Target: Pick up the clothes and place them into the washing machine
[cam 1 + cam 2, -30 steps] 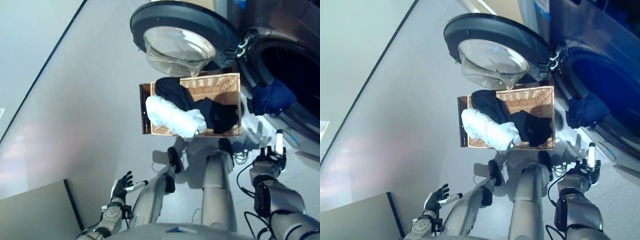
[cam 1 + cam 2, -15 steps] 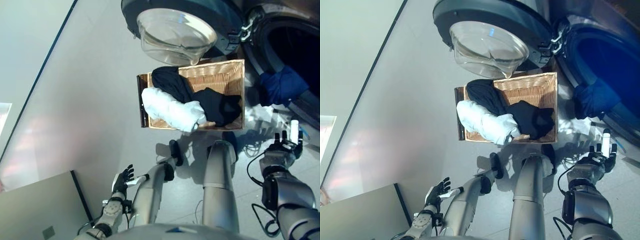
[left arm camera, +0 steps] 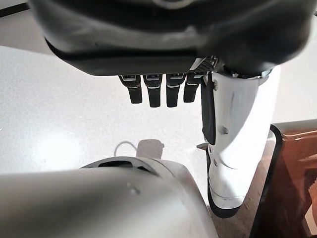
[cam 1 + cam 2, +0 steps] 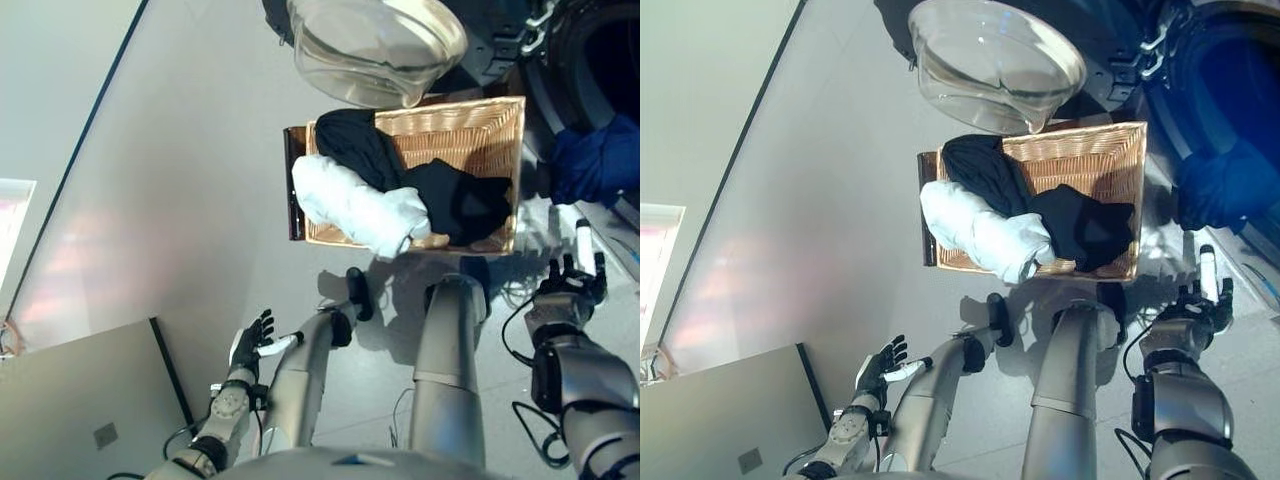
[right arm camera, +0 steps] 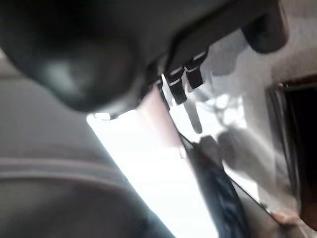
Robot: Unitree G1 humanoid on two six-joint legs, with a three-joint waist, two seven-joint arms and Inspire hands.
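Note:
A shallow wicker basket rests on a low dark brown box beside the washing machine. In it lie a white garment and dark garments, one toward the machine side. A blue garment hangs in the machine's drum opening at the right. My left hand is open and empty, low at my left side; its straight fingers show in the left wrist view. My right hand is open and empty, below the blue garment and right of the basket.
The machine's round glass door stands open above the basket's far edge. A grey panel lies at the lower left. Pale floor spreads left of the basket.
The whole picture has shifted, so the camera moved. Both hands stay open and empty at my sides. The clothes in the basket and the blue garment have not moved.

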